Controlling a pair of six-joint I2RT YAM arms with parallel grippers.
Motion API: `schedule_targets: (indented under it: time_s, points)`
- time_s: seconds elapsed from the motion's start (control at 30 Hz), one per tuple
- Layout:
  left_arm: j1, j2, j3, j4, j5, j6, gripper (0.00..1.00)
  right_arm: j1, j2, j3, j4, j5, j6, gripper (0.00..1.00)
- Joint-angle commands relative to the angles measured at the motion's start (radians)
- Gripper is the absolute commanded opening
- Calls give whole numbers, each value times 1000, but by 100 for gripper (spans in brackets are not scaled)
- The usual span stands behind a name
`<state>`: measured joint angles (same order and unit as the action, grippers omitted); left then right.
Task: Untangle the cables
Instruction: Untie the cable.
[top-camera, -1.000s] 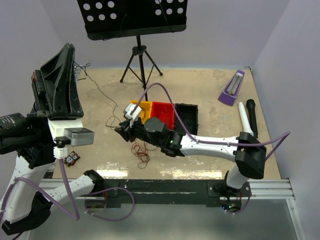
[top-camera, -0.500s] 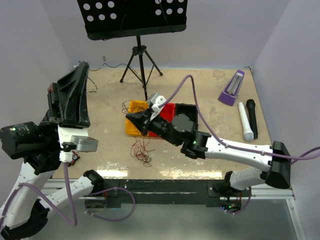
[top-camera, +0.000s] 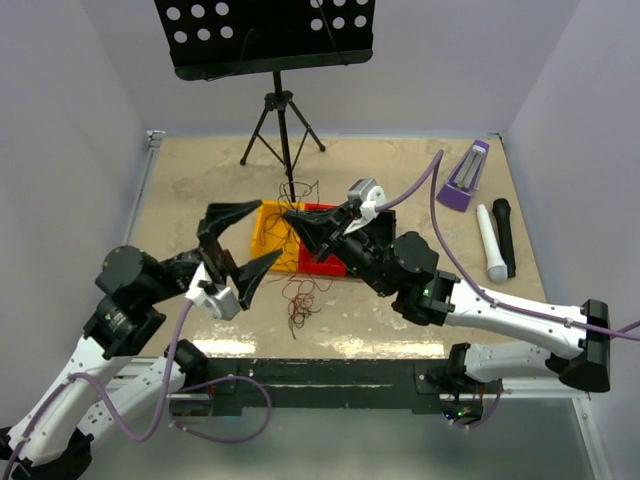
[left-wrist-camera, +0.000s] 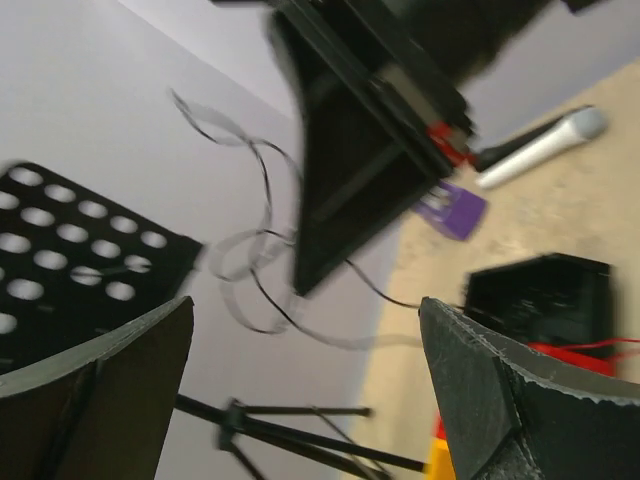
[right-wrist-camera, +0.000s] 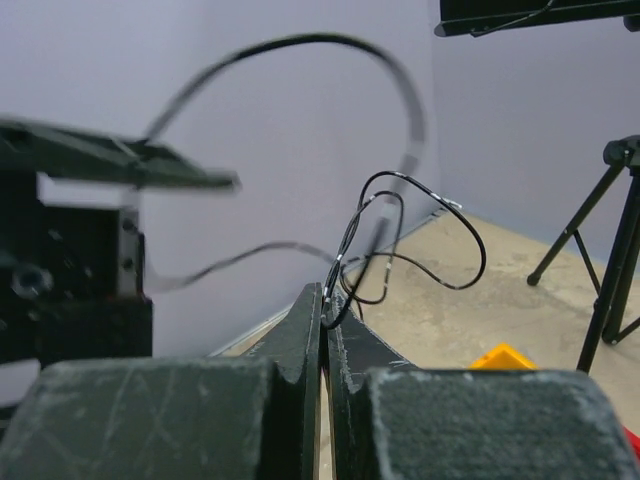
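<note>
The cables lie in two parts. A loose clump of thin red cables rests on the table in front of the bins. Thin black cables loop up in the air from my right gripper, which is shut on them above the yellow bin. The right wrist view shows a black strand pinched at the tips of the right gripper. My left gripper hovers just left of it, open with nothing between its fingers. The black cables hang blurred ahead of it.
A red bin adjoins the yellow one, and a black bin stands beyond. At the right lie a purple metronome, a white microphone and a black microphone. A music stand's tripod stands at the back.
My left arm swung down from the far left to the table's middle and its gripper opened. My right gripper shut on the black cables and carried them up and to the right.
</note>
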<state>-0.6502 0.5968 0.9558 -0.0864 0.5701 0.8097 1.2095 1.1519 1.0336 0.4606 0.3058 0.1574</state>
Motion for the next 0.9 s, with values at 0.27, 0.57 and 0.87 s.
schedule_targets:
  time_s: [0.27, 0.57, 0.87]
  points:
    - [1, -71, -305, -173, 214, -167, 100, -4, -50, 37, -33, 44, 5, 0]
    - [3, -57, -416, -332, 300, 134, 100, -2, -92, 95, -66, 52, -15, 0]
    - [1, 30, -543, 149, 192, -133, 100, -4, -86, 146, -79, -11, 19, 0]
